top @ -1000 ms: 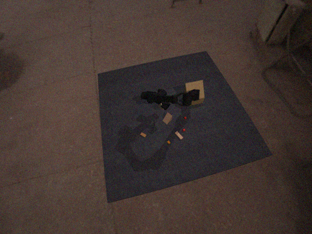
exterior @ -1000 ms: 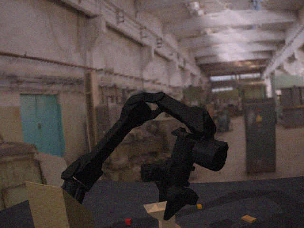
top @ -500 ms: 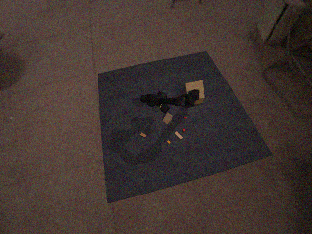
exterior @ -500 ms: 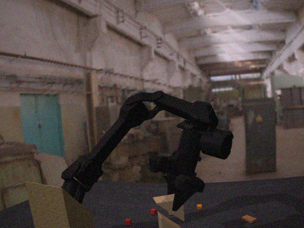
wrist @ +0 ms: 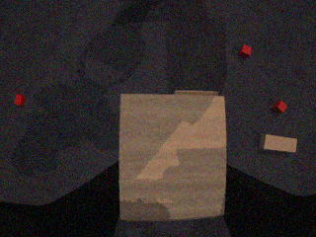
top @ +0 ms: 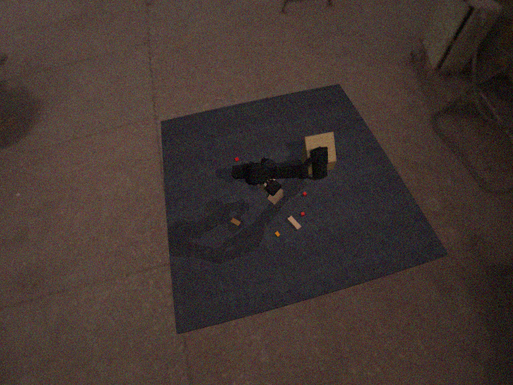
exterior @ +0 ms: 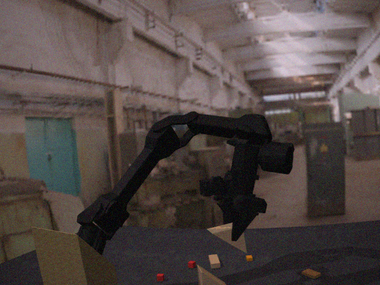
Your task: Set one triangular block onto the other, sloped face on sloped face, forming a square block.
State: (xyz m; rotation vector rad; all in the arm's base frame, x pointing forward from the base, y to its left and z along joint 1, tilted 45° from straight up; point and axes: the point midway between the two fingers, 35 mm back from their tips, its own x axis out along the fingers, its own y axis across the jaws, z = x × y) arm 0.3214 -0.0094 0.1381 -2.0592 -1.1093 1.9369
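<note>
My gripper [top: 272,187] [exterior: 232,230] [wrist: 169,165] is shut on one pale wooden triangular block [exterior: 225,232] [wrist: 173,163], held in the air between the fingers. In the exterior view its long sloped edge runs along the underside, down to the right. The other triangular block [top: 275,196] [exterior: 208,277] rests on the table, below the held one; the exterior view shows it cut off at the bottom edge, sloping down to the right. A gap shows between the two. In the wrist view the held block hides nearly all of the lower block, with a thin edge [wrist: 196,93] beyond it.
A large tan box [top: 320,139] [exterior: 58,257] stands by the arm's base. Red cubes [top: 304,193] [exterior: 192,263] [wrist: 279,106], a pinkish block [top: 294,222] [exterior: 214,260] [wrist: 279,143], a small orange cube [top: 277,233] [exterior: 249,257] and a flat brown brick [top: 235,221] [exterior: 310,273] lie around the blocks.
</note>
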